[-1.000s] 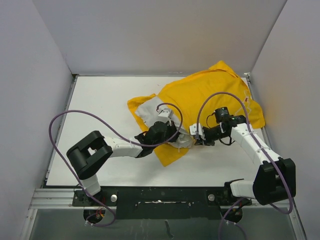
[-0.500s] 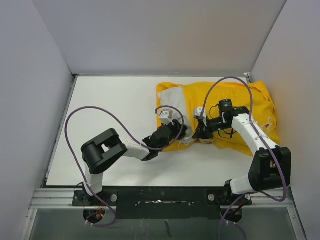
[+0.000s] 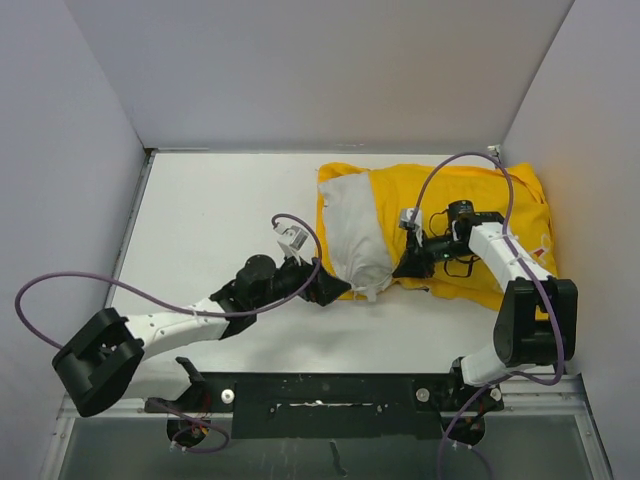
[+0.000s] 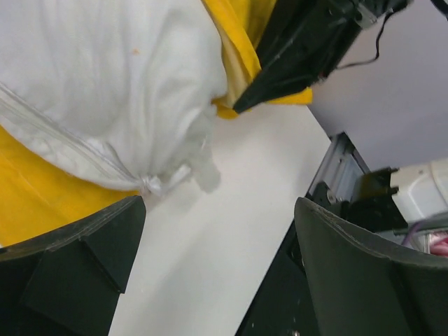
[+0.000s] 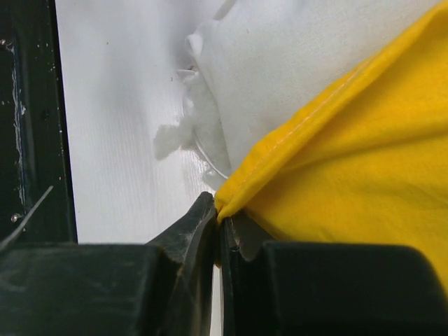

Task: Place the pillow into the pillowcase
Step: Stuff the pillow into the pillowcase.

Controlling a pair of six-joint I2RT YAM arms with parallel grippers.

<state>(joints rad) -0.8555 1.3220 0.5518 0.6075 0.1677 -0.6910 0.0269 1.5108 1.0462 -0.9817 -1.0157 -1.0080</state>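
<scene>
Bright yellow pillowcase [image 3: 395,190], crumpled, lying at the far right of the desk [image 3: 220,200], wrinkled white pillow [image 3: 355,235] partly inside it, left end bulging out of its open mouth

No text, label, brand or number can be read in any view. A small bit of print at the right edge of the yellow pillowcase [image 3: 395,195] is too small to make out.
</scene>
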